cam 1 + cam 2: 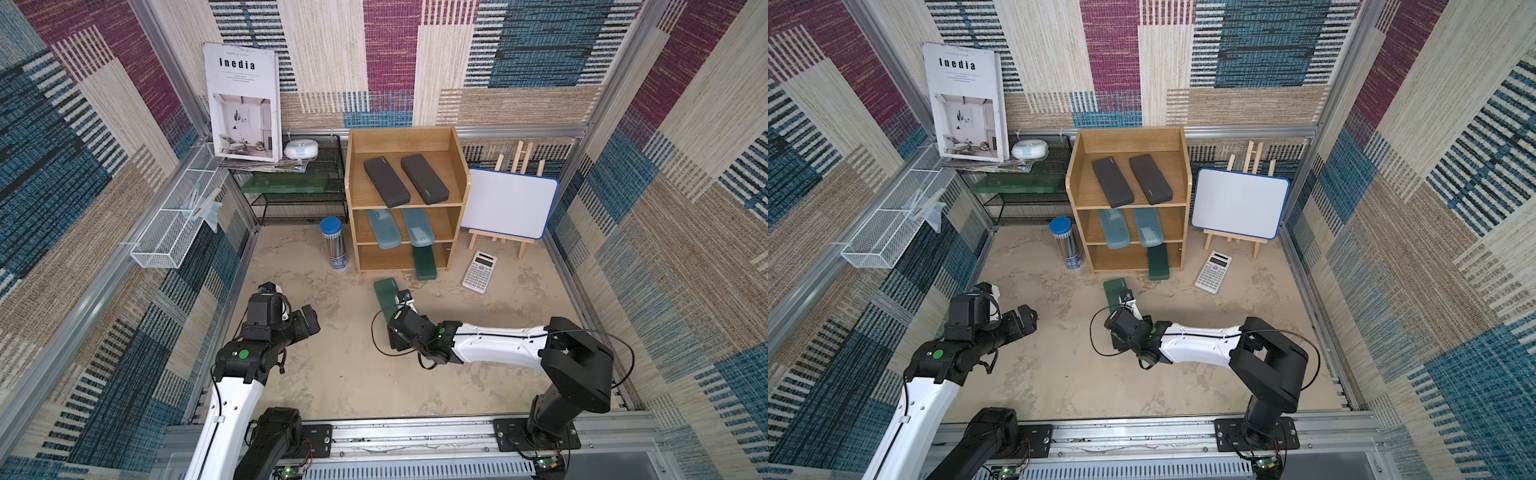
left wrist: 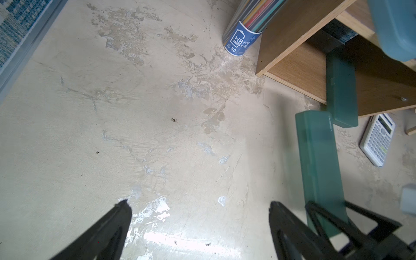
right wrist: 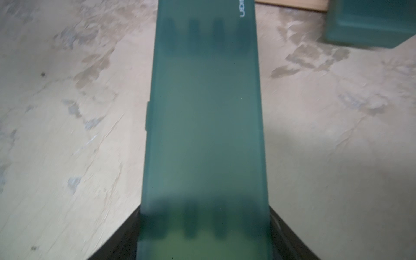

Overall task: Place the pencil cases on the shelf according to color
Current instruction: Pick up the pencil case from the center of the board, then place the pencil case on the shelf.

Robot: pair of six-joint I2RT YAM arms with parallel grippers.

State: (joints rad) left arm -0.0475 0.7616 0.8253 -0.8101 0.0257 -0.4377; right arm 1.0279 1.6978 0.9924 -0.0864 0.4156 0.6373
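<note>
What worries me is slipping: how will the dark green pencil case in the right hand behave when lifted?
The dark green pencil case looks like rigid moulded plastic with straight edges, so it should stay stiff. The right hand grips one end only, so the long free end may droop or swing. Its smooth frosted surface could slip.

Middle of a top view: wooden shelf (image 1: 399, 141), three tiers. Top tier: two black cases (image 1: 386, 181), side by side, slanted. Middle tier: two blue cases (image 1: 383, 228), overhanging the front. A green case (image 1: 424, 262) juts from the bottom tier. Below-left, a second green case (image 1: 384, 293) sits clamped in the right gripper (image 3: 204, 225).
</note>
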